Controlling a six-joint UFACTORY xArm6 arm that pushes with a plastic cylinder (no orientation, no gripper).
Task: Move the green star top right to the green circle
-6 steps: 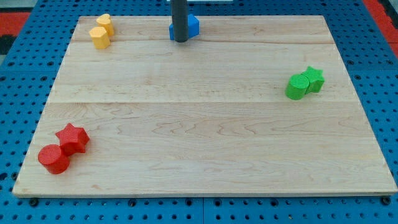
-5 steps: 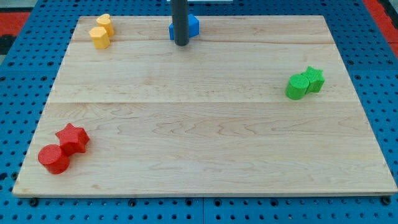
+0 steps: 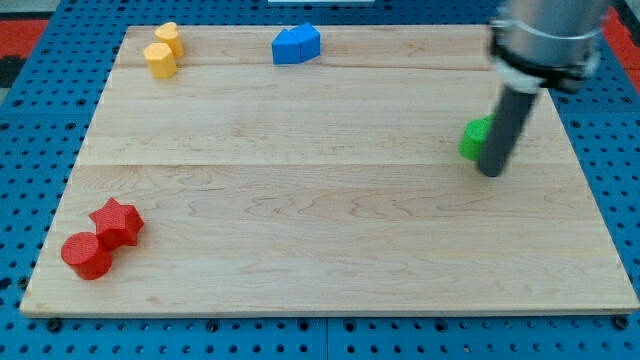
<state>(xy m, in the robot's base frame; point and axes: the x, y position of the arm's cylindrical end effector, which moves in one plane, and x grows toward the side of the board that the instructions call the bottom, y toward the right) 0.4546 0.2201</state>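
Note:
The green circle [image 3: 473, 139] sits near the board's right edge, partly covered by my rod. The green star that stood at its upper right is hidden behind the rod. My tip [image 3: 491, 172] rests on the board just below and right of the green circle, close to it; whether it touches is not clear. The arm's grey body comes down from the view's top right.
Two blue blocks [image 3: 296, 45] sit together at the top centre. Two yellow blocks [image 3: 161, 52] sit at the top left. A red star [image 3: 118, 221] and a red circle [image 3: 86, 255] sit at the bottom left. The wooden board [image 3: 320, 250] lies on a blue pegboard.
My rod has moved from in front of the blue blocks at the top centre across to the green pair at the right. The blue blocks now show fully; the green star is now covered.

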